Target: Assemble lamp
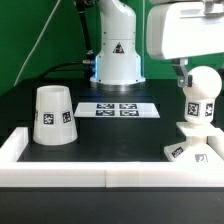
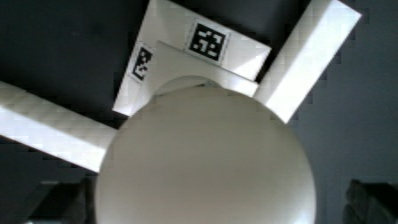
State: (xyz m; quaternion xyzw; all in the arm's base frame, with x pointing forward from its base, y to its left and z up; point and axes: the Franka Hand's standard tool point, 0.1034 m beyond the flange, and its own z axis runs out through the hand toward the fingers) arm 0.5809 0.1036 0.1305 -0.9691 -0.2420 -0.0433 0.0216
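The white rounded bulb (image 1: 201, 100) stands upright on the flat angular lamp base (image 1: 190, 148) at the exterior view's right, near the front wall. My gripper (image 1: 192, 76) is right above the bulb, its fingers down around the bulb's top. In the wrist view the bulb (image 2: 205, 150) fills the space between the dark blurred fingers (image 2: 50, 205), with a thin gap showing on one side, so the jaws look open. The tagged base (image 2: 210, 45) lies beyond it. The cone shade (image 1: 52, 115) stands mouth down at the exterior view's left, apart from the gripper.
A low white wall (image 1: 100, 178) frames the black table at the front and sides; it also shows in the wrist view (image 2: 45, 120). The marker board (image 1: 118, 108) lies mid-table. The white robot pedestal (image 1: 118, 55) stands behind it.
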